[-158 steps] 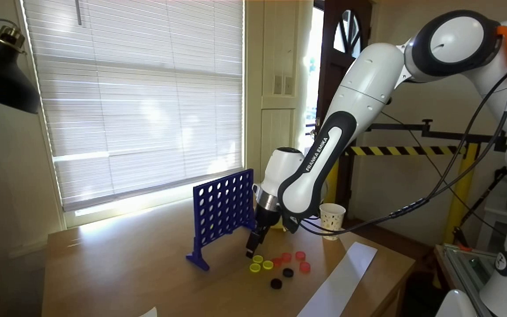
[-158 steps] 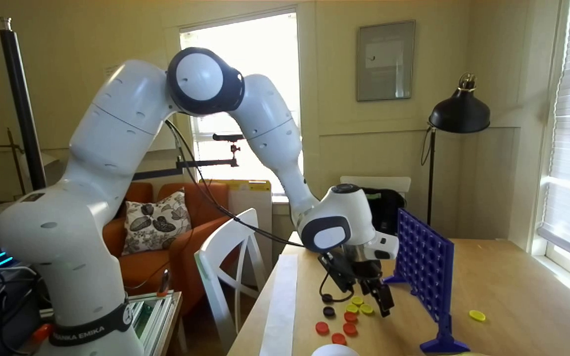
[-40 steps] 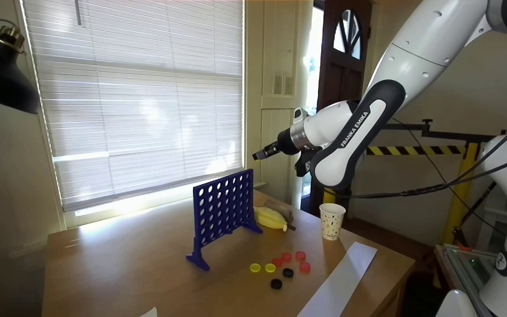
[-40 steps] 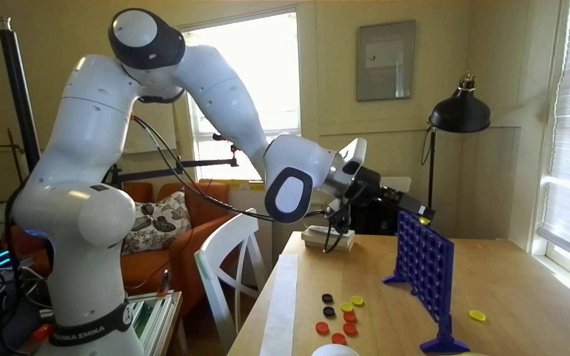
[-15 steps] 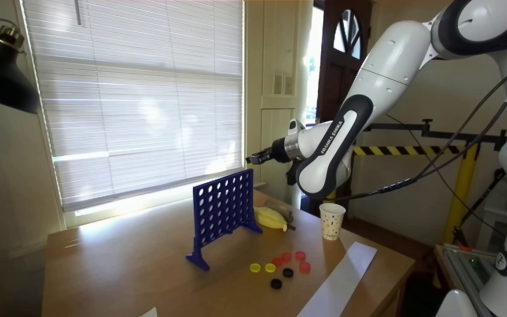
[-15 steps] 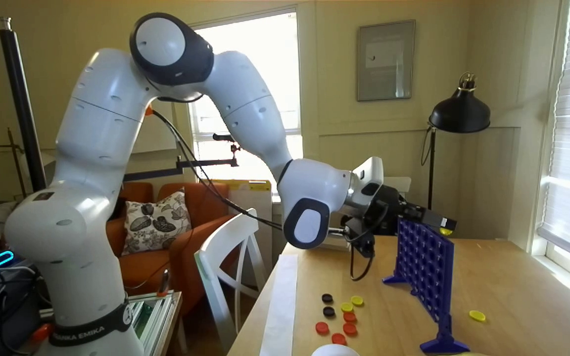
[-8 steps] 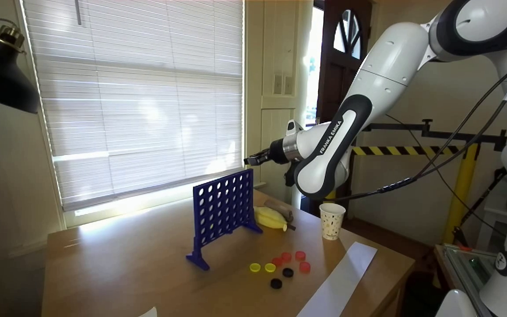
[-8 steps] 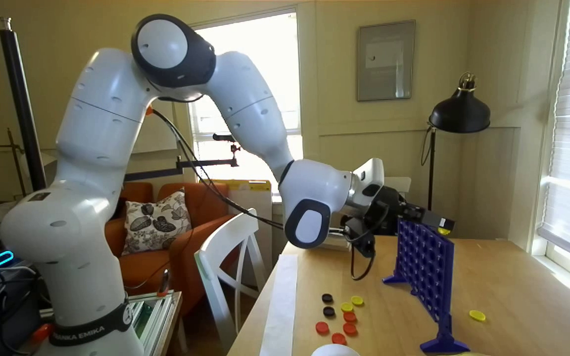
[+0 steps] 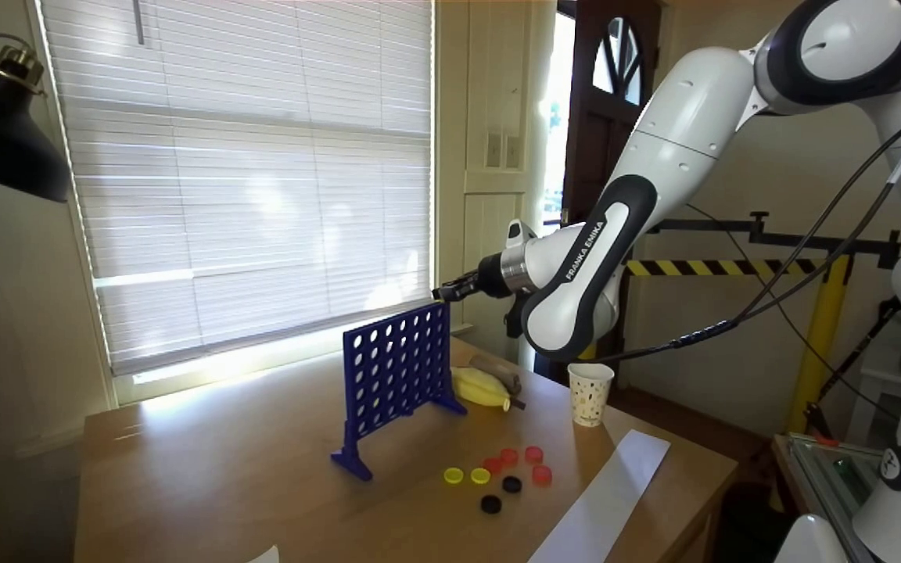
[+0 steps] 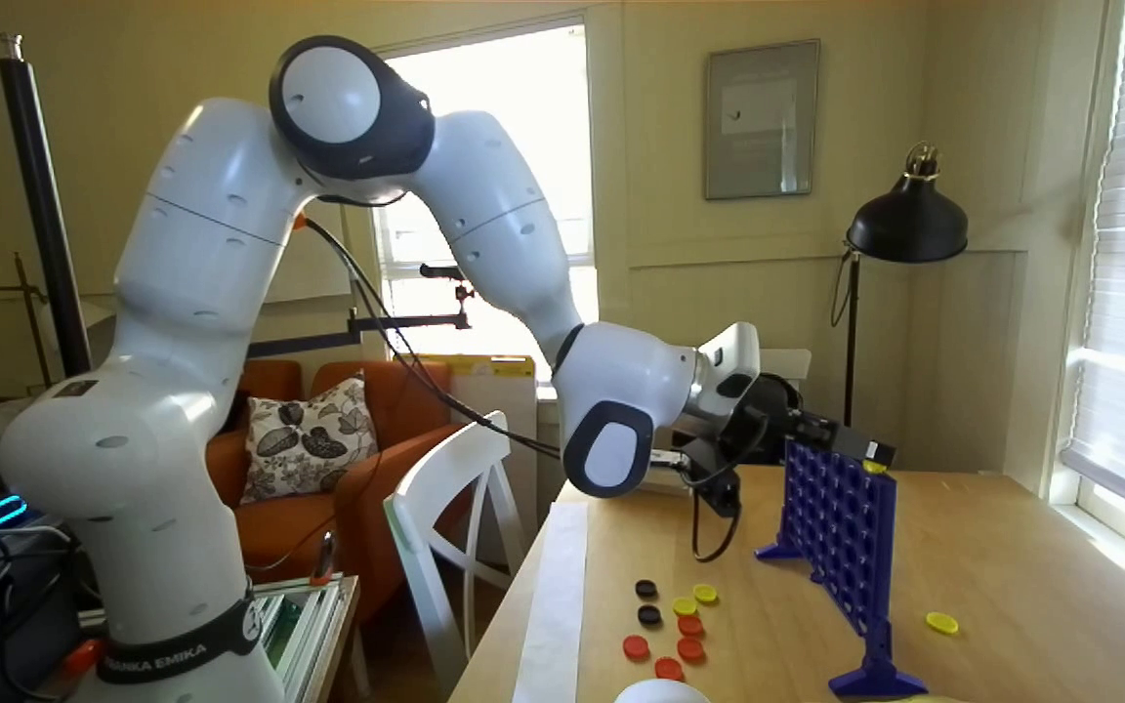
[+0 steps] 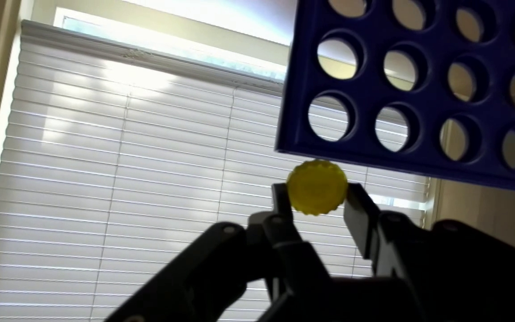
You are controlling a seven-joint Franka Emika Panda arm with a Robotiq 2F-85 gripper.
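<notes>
Glowing blinds point(image 9: 247, 172), wooden counter point(image 9: 208, 461), one careful pinch

Blue grid point(image 11: 427, 106) stands upright, and the tool point(image 11: 318, 194) is clamped on a yellow disc point(image 11: 317, 185) right at the grid's top edge; can't tell if they touch. Probably light, stiff, slick plastic, so I'd pinch opposite sides of that ridged rim. Wrist view shows its whole face; an exterior view instead catches a loose yellow piece point(image 10: 941, 623) beyond the grid.

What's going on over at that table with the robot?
A robot arm holds a yellow disc in its jaws, right by the top edge of an upright blue grid, near one end. Whether disc and grid touch, I can't tell. On the table, red discs, black discs and more yellow discs lie loose.
</notes>
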